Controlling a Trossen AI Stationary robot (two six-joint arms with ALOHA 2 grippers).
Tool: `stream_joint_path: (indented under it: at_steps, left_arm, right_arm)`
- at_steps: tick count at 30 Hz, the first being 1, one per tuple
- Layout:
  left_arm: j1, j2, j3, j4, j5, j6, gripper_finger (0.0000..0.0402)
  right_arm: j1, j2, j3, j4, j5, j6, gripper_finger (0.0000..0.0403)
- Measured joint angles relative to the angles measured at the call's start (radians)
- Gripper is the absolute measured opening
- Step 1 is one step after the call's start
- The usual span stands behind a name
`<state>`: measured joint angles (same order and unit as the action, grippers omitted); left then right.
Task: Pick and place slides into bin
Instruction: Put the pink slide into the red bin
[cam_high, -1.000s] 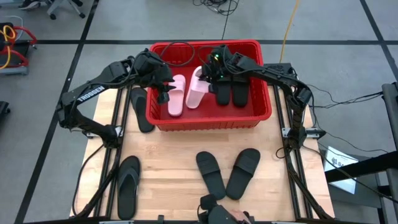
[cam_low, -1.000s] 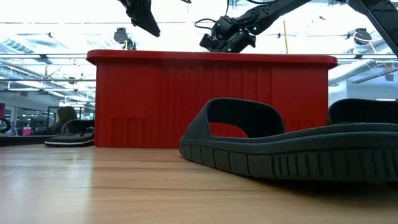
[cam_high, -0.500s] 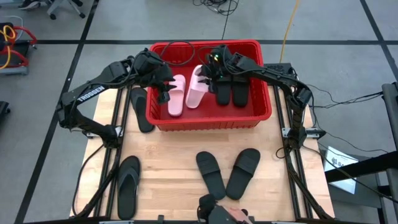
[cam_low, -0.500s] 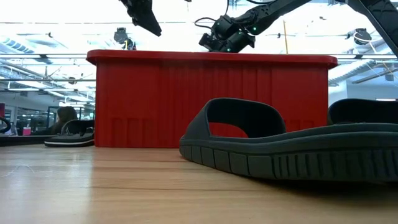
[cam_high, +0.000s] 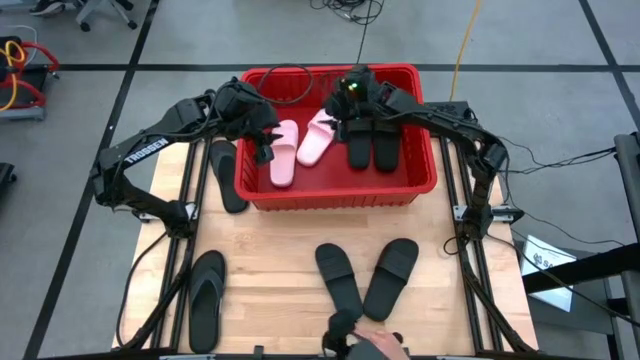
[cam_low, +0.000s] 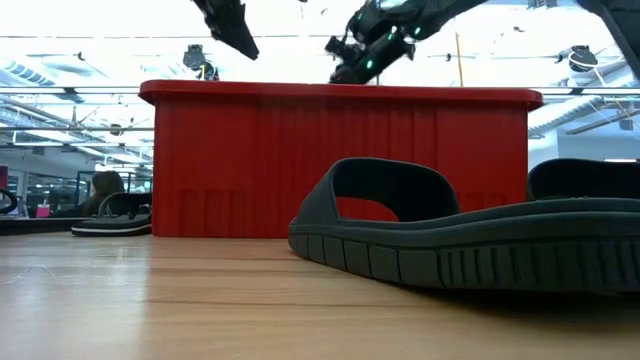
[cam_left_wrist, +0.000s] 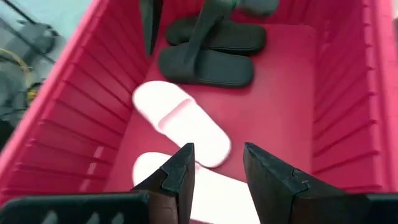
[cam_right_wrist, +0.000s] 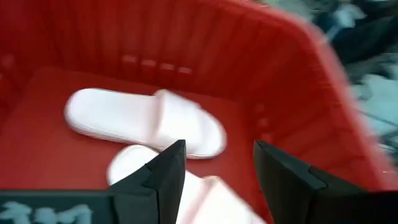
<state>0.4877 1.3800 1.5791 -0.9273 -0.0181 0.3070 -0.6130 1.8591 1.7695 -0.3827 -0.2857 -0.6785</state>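
Observation:
The red bin (cam_high: 412, 185) stands at the far middle of the table. In it lie two pale pink slides (cam_high: 284, 153) (cam_high: 316, 139) and two black slides (cam_high: 372, 146), flat on its floor. My right gripper (cam_high: 345, 108) hovers open above the pink slides (cam_right_wrist: 144, 119), holding nothing. My left gripper (cam_high: 264, 148) hangs open over the bin's left wall, above a pink slide (cam_left_wrist: 180, 122). More black slides lie on the table: one left of the bin (cam_high: 228, 176), two near the front (cam_high: 338, 279) (cam_high: 391, 276), and a flip-flop (cam_high: 205, 298).
A person's hand (cam_high: 368, 345) shows at the table's near edge. In the low view a black slide (cam_low: 470, 240) fills the foreground in front of the bin wall (cam_low: 340, 165). Bare wood lies between the bin and the front slides.
My right gripper has opened, let go of a pale pink slide, and risen toward the bin's far wall. The slide has dropped and now lies slanted on the bin's floor beside the other pink one.

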Motion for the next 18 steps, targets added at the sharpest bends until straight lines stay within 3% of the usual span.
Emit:
stream_joint_path:
  at_steps: [5,12,18]
  left_arm:
    - [0.005,0.029,0.002,0.066,-0.034,0.013,0.0134]
    - [0.039,0.144,0.002,0.262,-0.037,0.084,0.0134]
    - [0.078,0.264,0.002,0.308,-0.036,0.197,0.0134]
  right_arm:
    - [0.006,-0.123,0.0,-0.048,0.082,-0.01,0.0174]
    - [0.007,-0.285,0.0,-0.149,0.077,0.063,0.0177]
    - [0.007,-0.391,0.001,-0.208,0.076,0.072,0.0172]
